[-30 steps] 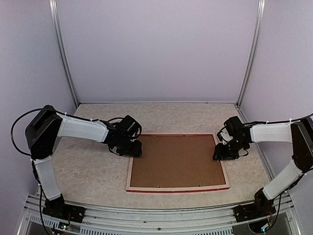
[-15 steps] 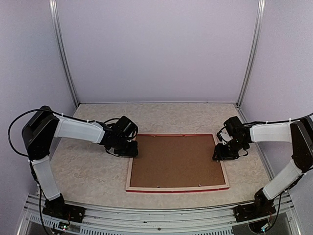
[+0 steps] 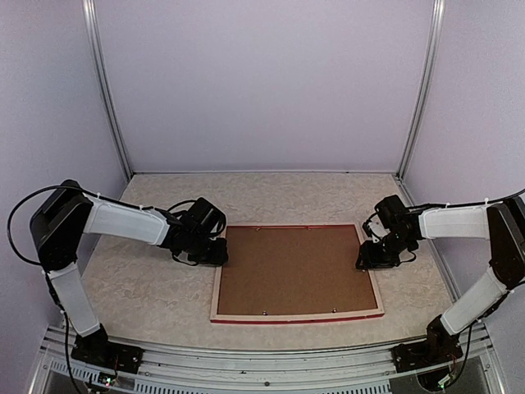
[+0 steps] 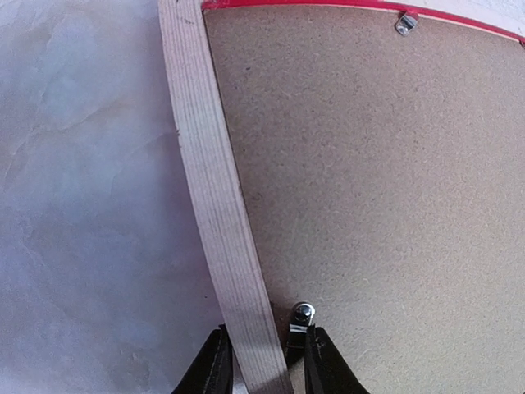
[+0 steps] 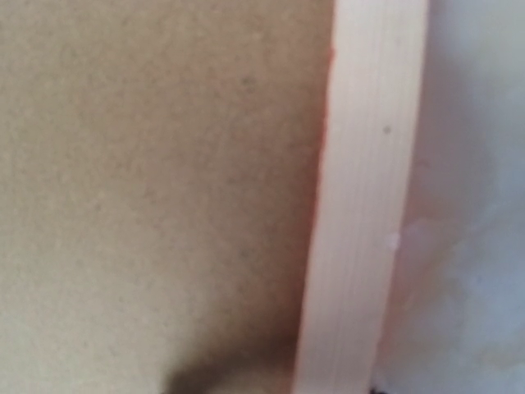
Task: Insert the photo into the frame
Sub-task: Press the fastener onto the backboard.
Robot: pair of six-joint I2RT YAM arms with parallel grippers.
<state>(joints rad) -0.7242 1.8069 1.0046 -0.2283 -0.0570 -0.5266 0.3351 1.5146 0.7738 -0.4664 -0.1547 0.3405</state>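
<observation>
Table point(image 3: 148, 287), pale marbled top, both arms reaching in from the sides. The frame point(image 3: 295, 317) lies flat and face down mid-table. Its pale wood back is up, with a red edge showing along the near and far sides. Its long axis runs left-right, and the short rails run near-far.

Brown backing board point(image 3: 295, 267) sits inside the frame and fills the opening. The photo is not visible anywhere. It may be under the board, but I cannot tell.

Left gripper point(image 3: 215, 253) is at the left short rail, toward its far end. Right gripper point(image 3: 365, 261) is at the right short rail, roughly opposite. Both are right at the frame, neither clearly nearer.

Left wrist view: the dark fingers point(image 4: 215, 365) straddle the wood rail, one outside over the table, one inside over the board. The gap is narrow. I cannot tell whether they pinch the rail or just bracket it.

Right wrist view: only rail and board, blurred, no fingers in shot. Whether that pincer is released or clenched cannot be told.

Small metal tab point(image 4: 302, 313) sits on the board edge just inside the rail, right at the inner left finger. A second tab point(image 4: 404, 23) sits at the far rail.

Judgement: the step in hand looks like securing the backing. The next move turns on that tab lying just ahead of the left fingers, on the board side of the rail.
</observation>
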